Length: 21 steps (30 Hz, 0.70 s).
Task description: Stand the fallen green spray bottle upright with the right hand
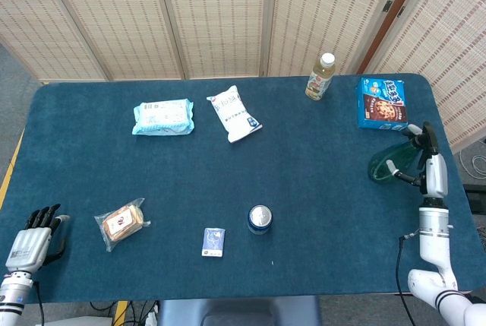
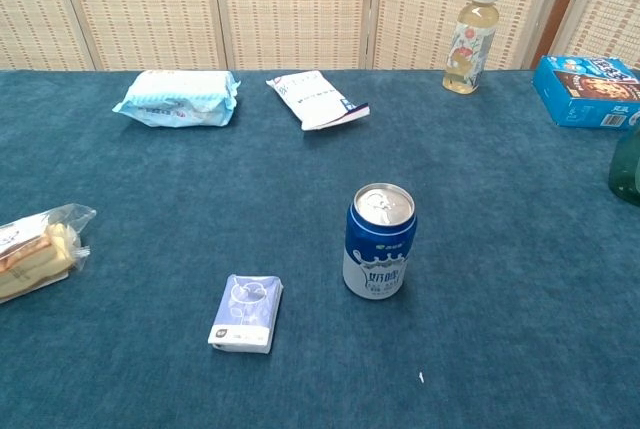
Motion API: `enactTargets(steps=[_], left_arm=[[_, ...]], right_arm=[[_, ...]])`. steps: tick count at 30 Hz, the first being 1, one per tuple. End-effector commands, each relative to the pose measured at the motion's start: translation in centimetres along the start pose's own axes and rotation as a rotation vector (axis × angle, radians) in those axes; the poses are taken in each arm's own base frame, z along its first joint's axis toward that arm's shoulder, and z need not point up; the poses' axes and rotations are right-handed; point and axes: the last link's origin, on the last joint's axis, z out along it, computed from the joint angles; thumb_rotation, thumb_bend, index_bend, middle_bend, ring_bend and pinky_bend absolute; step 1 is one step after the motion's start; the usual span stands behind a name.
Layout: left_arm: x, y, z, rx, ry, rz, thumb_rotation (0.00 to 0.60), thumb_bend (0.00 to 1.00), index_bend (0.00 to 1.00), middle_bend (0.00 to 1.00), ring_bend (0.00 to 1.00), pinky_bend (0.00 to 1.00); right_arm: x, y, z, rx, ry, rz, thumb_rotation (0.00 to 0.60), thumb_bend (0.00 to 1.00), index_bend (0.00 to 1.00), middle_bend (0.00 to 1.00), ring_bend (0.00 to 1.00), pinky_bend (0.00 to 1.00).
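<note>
The green spray bottle [image 1: 386, 165] is near the table's right edge, below the blue box. My right hand [image 1: 422, 160] grips it at its right end, fingers wrapped around the neck. Whether the bottle stands fully upright I cannot tell from the head view. The chest view catches only a dark green sliver of the bottle [image 2: 628, 163] at the right border, and no hand. My left hand [image 1: 34, 236] rests at the table's front left corner, fingers extended, holding nothing.
A blue biscuit box [image 1: 382, 102] lies just beyond the bottle, and a drink bottle [image 1: 320, 76] stands at the back. A can [image 1: 260, 219], small blue pack [image 1: 213, 242], wrapped bread [image 1: 121, 223], wipes pack [image 1: 162, 117] and white pouch [image 1: 235, 114] dot the table [image 1: 319, 189].
</note>
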Motion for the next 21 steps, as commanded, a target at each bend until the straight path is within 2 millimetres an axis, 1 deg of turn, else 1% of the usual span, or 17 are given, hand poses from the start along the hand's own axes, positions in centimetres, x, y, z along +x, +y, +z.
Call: enactTargets(steps=[1,7,12,17,21], left_arm=[[0.0,0.1,0.0,0.001,-0.001,0.0,0.6,0.5,0.22,0.07,0.0,0.0],[-0.1,0.2,0.0,0.0,-0.004,0.004,0.6,0.5,0.22,0.07,0.0,0.0],[-0.1,0.3,0.0,0.003,-0.005,0.006,0.6,0.5,0.22,0.07,0.0,0.0],[0.1,0.5,-0.1,-0.001,0.002,0.007,0.6,0.51,0.22,0.07,0.0,0.0],[0.2,0.6,-0.2,-0.005,0.005,0.01,0.6,0.51,0.22,0.07,0.0,0.0]], right_arm=[[0.0,0.1,0.0,-0.002,0.0,0.006,0.6,0.13,0.18,0.28,0.24,0.3],[0.2,0.2,0.0,0.0,0.003,0.012,0.6,0.13,0.12,0.23,0.2,0.26],[0.5,0.1,0.0,0.009,0.009,0.014,0.6,0.12,0.11,0.19,0.17,0.22],[0.9,0.1,-0.1,0.014,0.019,0.019,0.6,0.12,0.1,0.16,0.13,0.14],[1.2,0.2,-0.3,0.015,0.027,0.019,0.6,0.12,0.1,0.14,0.1,0.12]])
